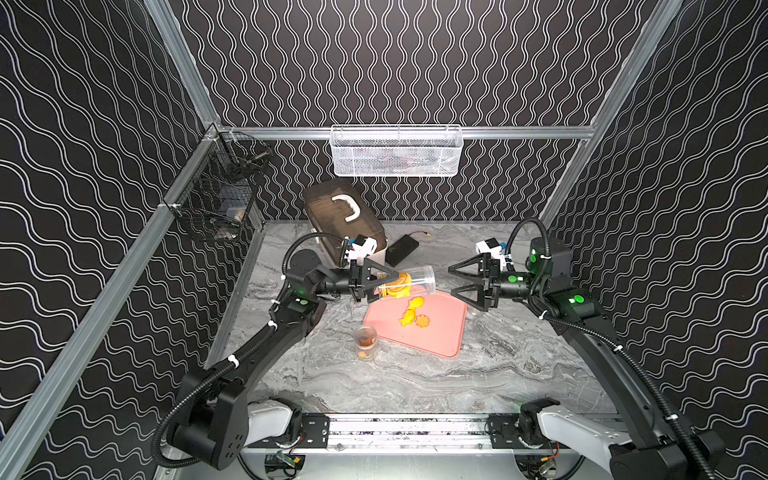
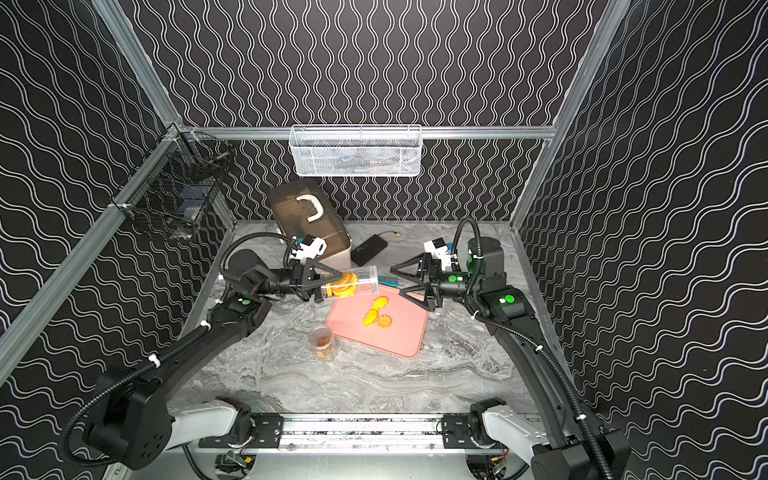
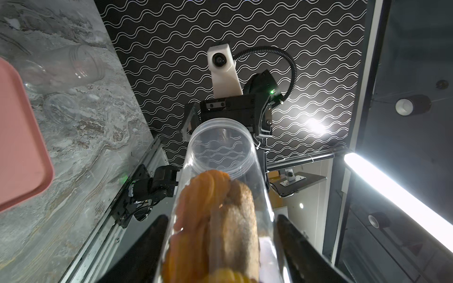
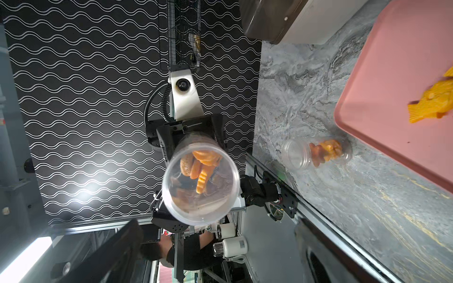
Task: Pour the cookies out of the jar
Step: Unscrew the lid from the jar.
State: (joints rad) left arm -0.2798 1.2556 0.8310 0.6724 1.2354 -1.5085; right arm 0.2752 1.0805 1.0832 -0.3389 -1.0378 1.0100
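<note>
My left claw [image 1: 386, 286] is clamping the clear jar [image 1: 419, 280] sideways at mid-frame. I'm judging its mouth needs dipping over the pink tray [image 1: 444, 332] so the cookies [image 1: 398, 286] slide; my right claw [image 1: 457, 284] is gaping, empty.

On the flat salmon-pink plastic tray [image 1: 446, 332], the yellow-orange biscuit cookies [image 1: 406, 319] are showing bright. Under the tray, the grey marbled stone bench [image 1: 395, 382] is showing pale veins. Behind the tray, the black walls [image 1: 415, 62] are carrying white wavy lines.

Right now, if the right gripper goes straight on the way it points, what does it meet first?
Likely the open mouth of the jar held by the left gripper; depth unsure.
</note>
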